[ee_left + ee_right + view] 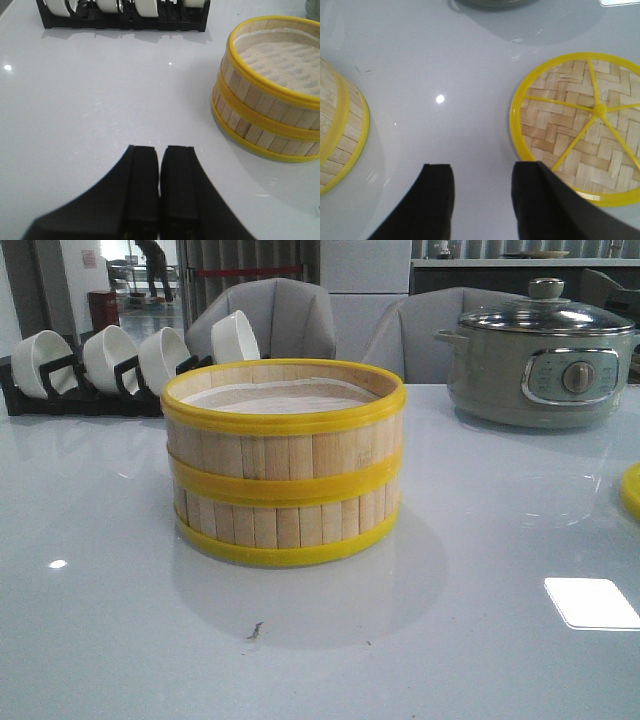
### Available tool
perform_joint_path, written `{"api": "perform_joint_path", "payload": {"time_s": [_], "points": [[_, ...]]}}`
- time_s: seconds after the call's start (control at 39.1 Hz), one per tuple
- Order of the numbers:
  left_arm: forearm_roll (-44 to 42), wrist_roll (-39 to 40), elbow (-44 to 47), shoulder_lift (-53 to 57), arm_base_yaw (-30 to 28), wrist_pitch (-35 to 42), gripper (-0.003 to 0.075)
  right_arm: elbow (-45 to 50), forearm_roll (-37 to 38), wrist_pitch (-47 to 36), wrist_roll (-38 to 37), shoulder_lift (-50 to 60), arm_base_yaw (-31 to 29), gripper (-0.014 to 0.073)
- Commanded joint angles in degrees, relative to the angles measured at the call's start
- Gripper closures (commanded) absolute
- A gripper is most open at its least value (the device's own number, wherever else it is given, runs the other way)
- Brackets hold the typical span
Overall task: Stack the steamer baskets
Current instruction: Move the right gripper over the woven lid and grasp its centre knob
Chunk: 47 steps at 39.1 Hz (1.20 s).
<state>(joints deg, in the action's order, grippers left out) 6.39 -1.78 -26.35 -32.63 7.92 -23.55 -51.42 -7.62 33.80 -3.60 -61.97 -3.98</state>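
You have the two steamer baskets (284,462) stacked one on the other at the middle of the white surface (120,640), the top one showing its white liner. The matching lid (580,127) lies flat on the surface well to their right, only its yellow edge showing at the front view's right border. Your left gripper (160,185) hovers over bare surface to the left of the stack with its fingers together, holding nothing. Your right gripper (482,195) has its fingers apart, one beside the lid's rim. A rack of white bowls (110,360) stands far left, a grey-green pot (540,360) far right.
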Motion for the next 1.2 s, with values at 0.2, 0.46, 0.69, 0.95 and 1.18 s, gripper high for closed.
{"api": "perform_joint_path", "payload": {"time_s": [0.2,0.46,0.69,0.95,1.18], "points": [[0.04,0.34,-1.64,0.10,0.33,4.74,0.0635,-1.96,-0.13,-3.94,0.87,0.93,0.07,0.0202],[0.04,0.34,-1.64,0.10,0.33,4.74,0.0635,-1.96,-0.07,-4.23,0.87,-0.10,0.01,0.0202],[0.04,0.34,-1.64,0.10,0.33,4.74,0.0635,-2.06,1.10,-6.95,0.87,-4.96,-3.68,0.0202],[0.04,0.34,-1.64,0.10,0.33,4.74,0.0635,-5.81,1.10,-7.48,0.87,-14.67,-10.37,0.0202],[0.04,0.34,-1.64,0.10,0.33,4.74,0.0635,-12.60,1.17,-6.22,0.87,-23.57,-12.21,0.0202]]}}
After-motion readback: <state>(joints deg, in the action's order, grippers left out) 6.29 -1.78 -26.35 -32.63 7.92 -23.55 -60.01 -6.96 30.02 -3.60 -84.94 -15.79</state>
